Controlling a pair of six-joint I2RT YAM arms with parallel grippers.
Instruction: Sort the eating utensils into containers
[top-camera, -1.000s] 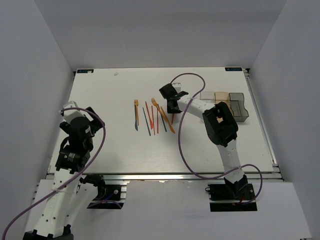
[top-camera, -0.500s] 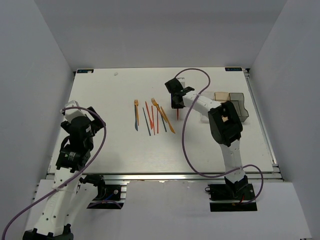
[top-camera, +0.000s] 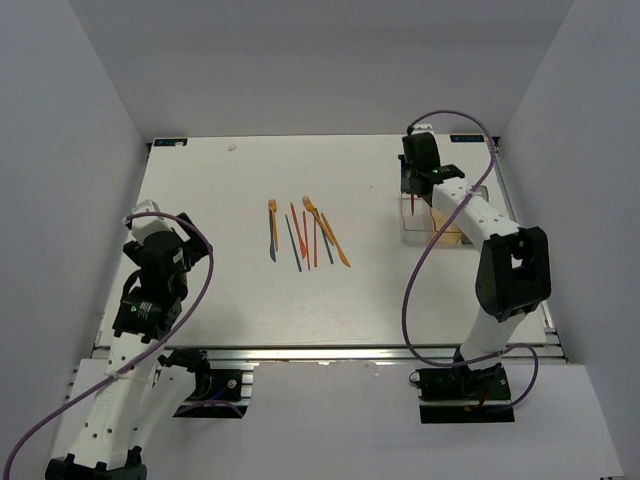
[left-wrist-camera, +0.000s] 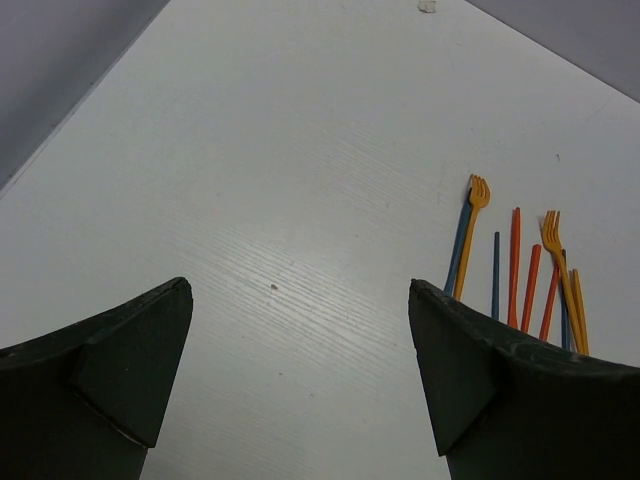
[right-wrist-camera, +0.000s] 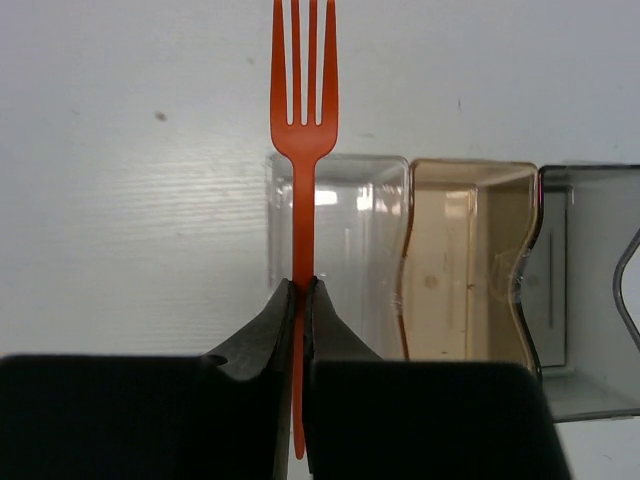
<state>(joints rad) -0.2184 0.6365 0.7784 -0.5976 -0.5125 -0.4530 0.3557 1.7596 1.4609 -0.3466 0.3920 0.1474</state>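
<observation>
The right claw (right-wrist-camera: 300, 290) is clenched on the handle of a red fork (right-wrist-camera: 304, 140), tines pointing away from it, held over the clear bin's (right-wrist-camera: 355, 250) outer wall near the far right corner of the desk (top-camera: 200, 200). The amber bin (right-wrist-camera: 450, 260) and grey bin (right-wrist-camera: 590, 270) sit joined beside it, and all three look empty. The other utensils (top-camera: 305, 232) lie in a loose row mid-desk. The left claw (left-wrist-camera: 300, 290), released and empty, hovers by the left edge. This appears to be the first delivery: next, the fork needs centring over a bin, then letting go.
</observation>
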